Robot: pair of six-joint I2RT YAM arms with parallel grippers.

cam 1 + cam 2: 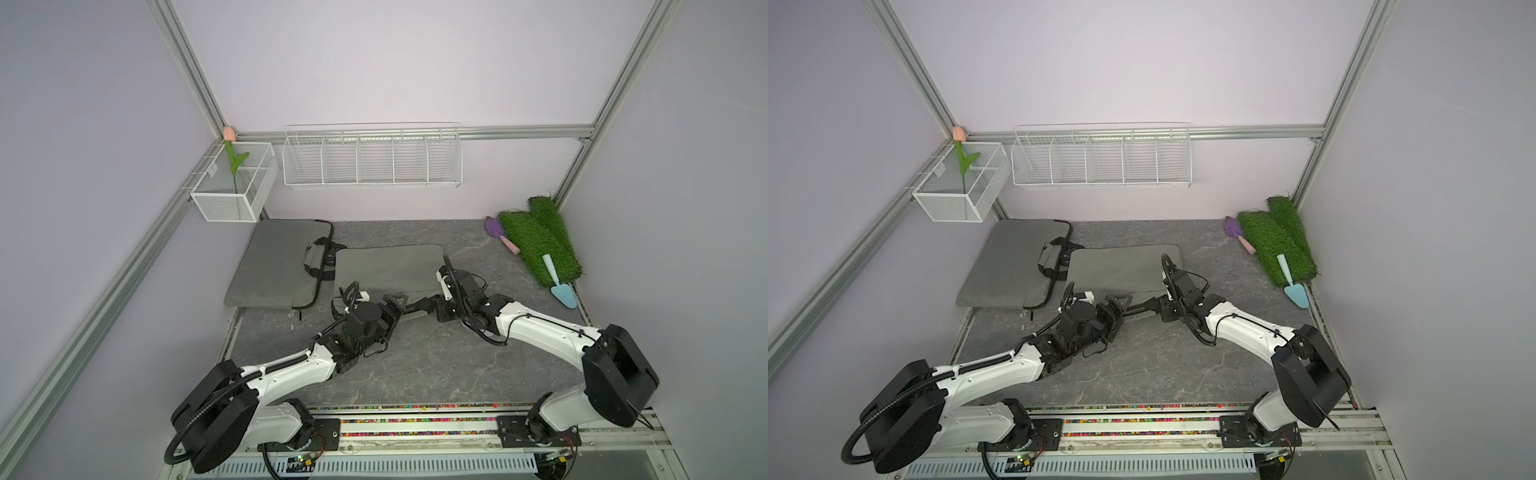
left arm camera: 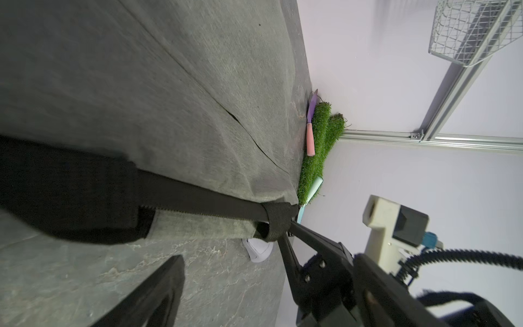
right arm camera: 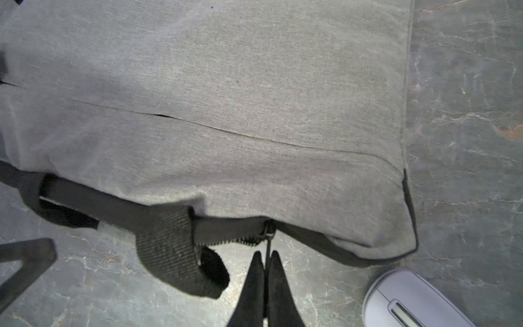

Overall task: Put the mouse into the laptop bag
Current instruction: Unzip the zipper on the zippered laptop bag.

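Grey fabric laptop bag [image 3: 226,113] lies flat on the bench [image 3: 467,113]. My right tool [image 3: 266,271] pinches its zipper pull [image 3: 268,240], I judge to open the mouth. My left tool [image 1: 400,301] stands spread beside the strap [image 3: 169,249]. The mouse [image 3: 410,300] sits just beside the bag's corner.

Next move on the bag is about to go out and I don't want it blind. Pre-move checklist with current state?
1. Right gripper: fingers shut on the zipper pull: ok.
2. Left gripper open, holding nothing: ok.
3. Mouse free on the table, beside the laptop bag corner: ok.
4. Handle strap off the zipper line: not ok, it drapes over the teeth next to the slider.
5. Bag mouth wide enough for the mouse: cannot tell.
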